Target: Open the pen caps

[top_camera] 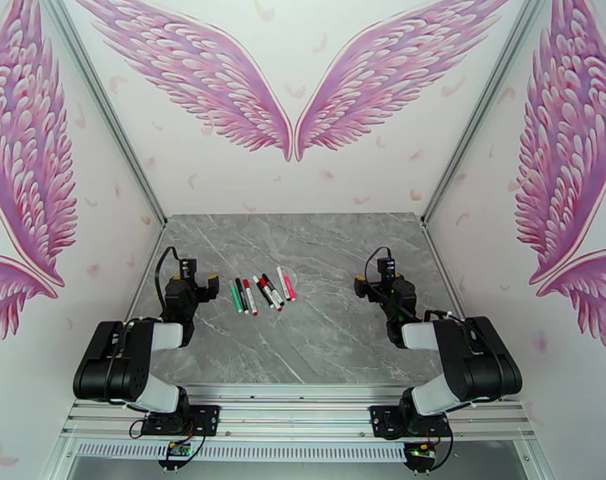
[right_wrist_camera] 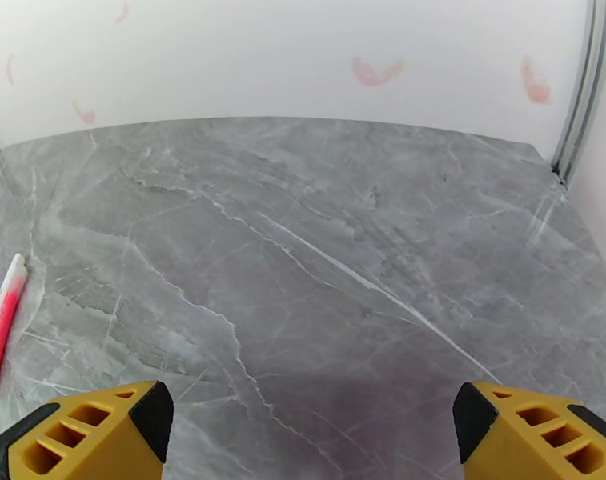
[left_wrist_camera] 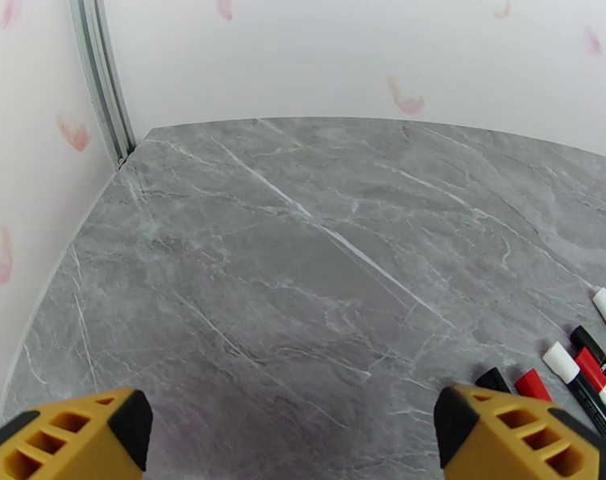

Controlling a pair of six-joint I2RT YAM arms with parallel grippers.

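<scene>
Eight pens (top_camera: 262, 291) lie in a loose, slanted row on the grey table (top_camera: 327, 338) in your overhead view. They sit left of the middle, nearer the left gripper (top_camera: 200, 285) than the right gripper (top_camera: 373, 283). Both grippers hang over the table on either side of the row and touch no pen. From up here the pens are too small for you to tell whether they are capped.

On your left wrist camera the two yellow fingers (left_wrist_camera: 70, 432) are spread wide and grasp nothing, with bare table between them. Several pen ends reach in at the lower right corner, just beyond the right-hand finger. The black, red and white tips look like pen caps (left_wrist_camera: 532, 384) seated on their barrels, though the frame cuts them off.

On your right wrist camera the fingers (right_wrist_camera: 535, 432) are likewise released and wide, again with only bare table between them. One pink pen (right_wrist_camera: 2, 323) lies along the far left edge, well apart from the fingers, and a sliver of a black pen sits just beside it.
</scene>
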